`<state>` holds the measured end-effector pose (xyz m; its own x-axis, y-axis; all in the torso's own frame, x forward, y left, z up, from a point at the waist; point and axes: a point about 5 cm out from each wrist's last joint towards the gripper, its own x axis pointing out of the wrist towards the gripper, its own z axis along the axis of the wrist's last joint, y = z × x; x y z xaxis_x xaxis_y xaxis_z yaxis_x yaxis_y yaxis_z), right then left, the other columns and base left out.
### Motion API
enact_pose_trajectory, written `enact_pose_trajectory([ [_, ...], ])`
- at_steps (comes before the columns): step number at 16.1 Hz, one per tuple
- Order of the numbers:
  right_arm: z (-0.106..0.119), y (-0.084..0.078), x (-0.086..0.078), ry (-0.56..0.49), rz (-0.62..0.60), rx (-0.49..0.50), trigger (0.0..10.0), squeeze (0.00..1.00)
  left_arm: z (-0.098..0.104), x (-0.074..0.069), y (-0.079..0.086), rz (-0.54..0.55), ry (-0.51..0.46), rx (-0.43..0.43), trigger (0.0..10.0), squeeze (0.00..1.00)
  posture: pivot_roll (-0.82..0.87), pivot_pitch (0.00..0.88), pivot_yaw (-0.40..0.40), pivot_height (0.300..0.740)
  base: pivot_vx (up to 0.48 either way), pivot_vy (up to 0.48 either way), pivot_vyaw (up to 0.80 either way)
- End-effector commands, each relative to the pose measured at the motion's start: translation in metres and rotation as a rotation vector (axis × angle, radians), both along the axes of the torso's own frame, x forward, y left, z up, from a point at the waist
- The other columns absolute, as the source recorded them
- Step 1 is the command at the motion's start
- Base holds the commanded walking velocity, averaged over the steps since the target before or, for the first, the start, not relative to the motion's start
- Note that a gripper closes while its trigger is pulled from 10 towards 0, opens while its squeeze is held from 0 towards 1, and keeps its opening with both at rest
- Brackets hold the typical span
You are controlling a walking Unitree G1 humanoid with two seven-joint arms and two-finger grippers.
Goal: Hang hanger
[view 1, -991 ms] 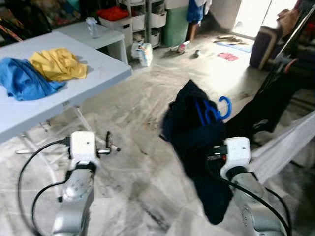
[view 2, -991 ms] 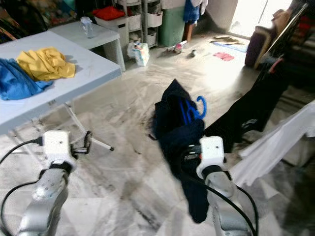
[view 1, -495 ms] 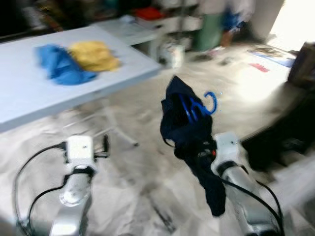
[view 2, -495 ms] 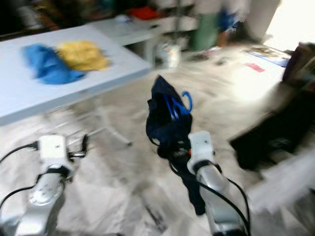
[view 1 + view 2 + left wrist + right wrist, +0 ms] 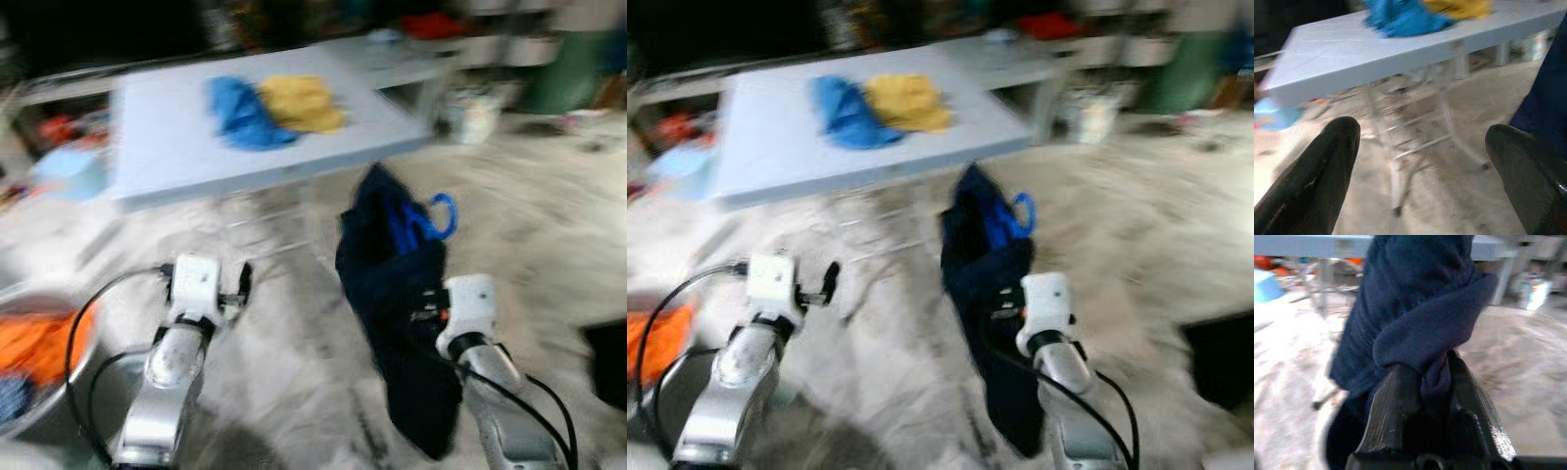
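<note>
Right hand (image 5: 1425, 396) clamps navy garment (image 5: 397, 323) on blue hanger (image 5: 423, 220); left hand (image 5: 1420, 166) wide, facing folding table (image 5: 176, 147).

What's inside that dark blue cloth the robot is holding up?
A blue hanger; its hook pokes out of the navy garment. The rest is covered by cloth. The right gripper pinches the fabric.

Home laundry area: clothes-strewn folding table (image 5: 176, 147)

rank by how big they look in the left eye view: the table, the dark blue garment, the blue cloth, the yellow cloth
1. table
2. dark blue garment, held up near the camera by the right gripper, so nearness enlarges it
3. blue cloth and yellow cloth look about alike; blur prevents ranking them
</note>
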<state>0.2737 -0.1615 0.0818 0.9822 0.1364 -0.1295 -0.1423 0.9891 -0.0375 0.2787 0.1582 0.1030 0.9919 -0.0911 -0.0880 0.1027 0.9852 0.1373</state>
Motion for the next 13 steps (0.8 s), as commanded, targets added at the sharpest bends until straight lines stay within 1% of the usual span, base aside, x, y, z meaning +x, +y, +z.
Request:
enact_pose_trajectory([
  [1, 0.015, 0.008, 0.002, -0.062, 0.040, 0.032, 10.0, 0.00, -0.005, 0.001, -0.004, -0.038, 0.034, 0.000, 10.0, 0.00, 0.01, 0.000, 0.028, 0.740, 0.000, 0.000, 0.80],
  [2, 0.015, 0.010, 0.000, -0.048, 0.089, 0.040, 10.0, 0.00, -0.005, 0.003, -0.009, -0.079, 0.041, -0.003, 10.0, 0.00, 0.00, 0.000, 0.029, 0.740, 0.000, 0.000, 0.80],
  [3, 0.015, 0.009, 0.000, -0.045, 0.099, 0.037, 10.0, 0.00, -0.005, 0.004, -0.010, -0.084, 0.041, -0.002, 10.0, 0.00, 0.00, 0.000, 0.028, 0.740, 0.000, 0.000, 0.80],
  [4, 0.016, 0.007, -0.001, -0.025, 0.124, 0.055, 10.0, 0.00, -0.006, 0.005, -0.012, -0.101, 0.050, 0.001, 10.0, 0.00, 0.00, 0.000, 0.026, 0.740, 0.000, 0.000, 0.80],
  [5, 0.017, 0.006, -0.003, 0.002, 0.199, 0.051, 10.0, 0.00, -0.010, 0.006, -0.016, -0.136, 0.080, -0.012, 10.0, 0.00, 0.00, 0.000, 0.015, 0.740, 0.000, 0.000, 0.80],
  [7, 0.018, 0.006, -0.005, 0.010, 0.235, 0.048, 10.0, 0.00, -0.013, 0.006, -0.019, -0.156, 0.093, -0.012, 10.0, 0.00, 0.00, 0.000, 0.015, 0.740, 0.000, 0.000, 0.80],
  [8, 0.023, 0.002, -0.009, 0.034, 0.322, 0.035, 10.0, 0.00, -0.014, 0.008, -0.026, -0.195, 0.083, -0.002, 10.0, 0.00, -0.01, 0.000, 0.005, 0.740, 0.000, 0.000, 0.80],
  [10, 0.032, -0.002, -0.014, 0.055, 0.396, 0.045, 10.0, 0.00, -0.017, 0.009, -0.030, -0.222, 0.097, -0.014, 10.0, 0.00, -0.03, 0.000, -0.001, 0.740, 0.000, 0.000, 0.80],
  [12, 0.039, -0.003, -0.025, 0.104, 0.506, 0.057, 10.0, 0.00, -0.017, 0.011, -0.034, -0.285, 0.092, -0.016, 10.0, 0.00, -0.03, 0.000, -0.003, 0.740, 0.000, 0.000, 0.00],
  [13, 0.040, -0.004, -0.027, 0.109, 0.530, 0.058, 10.0, 0.00, -0.017, 0.011, -0.035, -0.298, 0.091, -0.010, 10.0, 0.00, -0.04, 0.000, -0.003, 0.740, 0.000, 0.000, 0.00],
])
